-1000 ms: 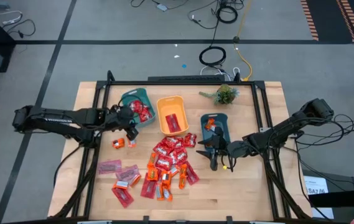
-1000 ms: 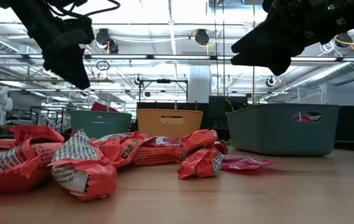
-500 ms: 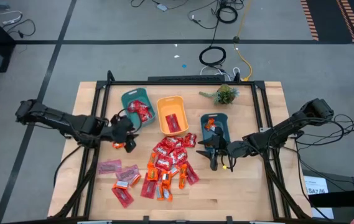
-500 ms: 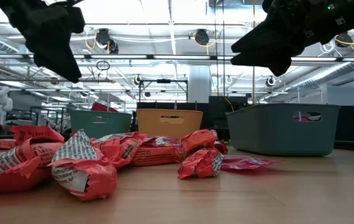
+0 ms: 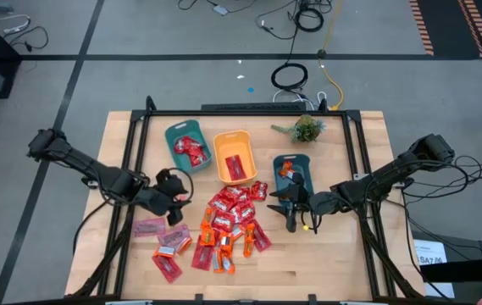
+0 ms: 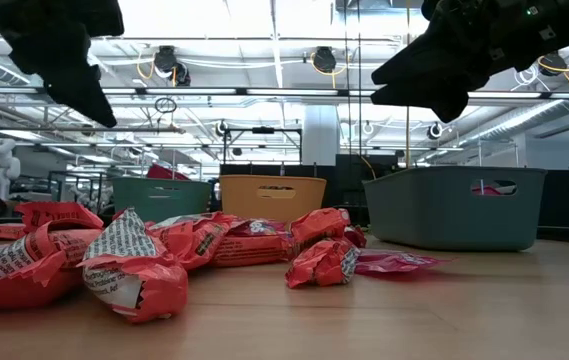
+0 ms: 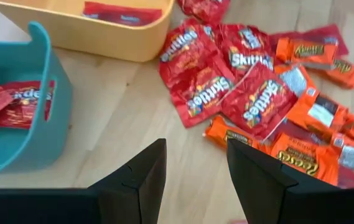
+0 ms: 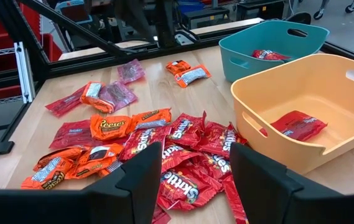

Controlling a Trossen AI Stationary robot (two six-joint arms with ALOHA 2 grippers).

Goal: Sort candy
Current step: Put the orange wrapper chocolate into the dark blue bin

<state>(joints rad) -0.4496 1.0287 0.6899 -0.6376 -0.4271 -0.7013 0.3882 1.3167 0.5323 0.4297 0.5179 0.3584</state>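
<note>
Hovering over the left part of the table (image 5: pixel 342 263), the left gripper (image 5: pixel 173 210) sits just beside the pink packets (image 5: pixel 149 227), fingers apart and empty in its wrist view; bare wood shows between the fingers (image 7: pixel 140 180); right gripper (image 5: pixel 294 212) hangs at the right edge of the candy pile (image 5: pixel 230 222), just below the small right-hand teal bin (image 5: pixel 294 172), jaws apart, nothing between them in its own wrist view.

Candy: main heap of red packets and orange ones lies at table centre, spreading toward the near edge; a few red and orange pieces (image 5: pixel 169 247) lie loose to its left near the pink packets; two small orange pieces lie apart, beneath the left gripper; left teal bin (image 5: pixel 176 135) holds several red packets (image 5: pixel 191 151); orange bin (image 5: pixel 222 148) between the two teal ones holds a red packet (image 5: pixel 235 166); right teal bin has something orange-red inside, too small to identify.

Low view: red packets (image 6: pixel 129 262) in the foreground; three bins in a row behind; both arms enter from above, clear of the table.

Small green plant (image 5: pixel 307 129) sits at the far edge, well apart from the candy.
</note>
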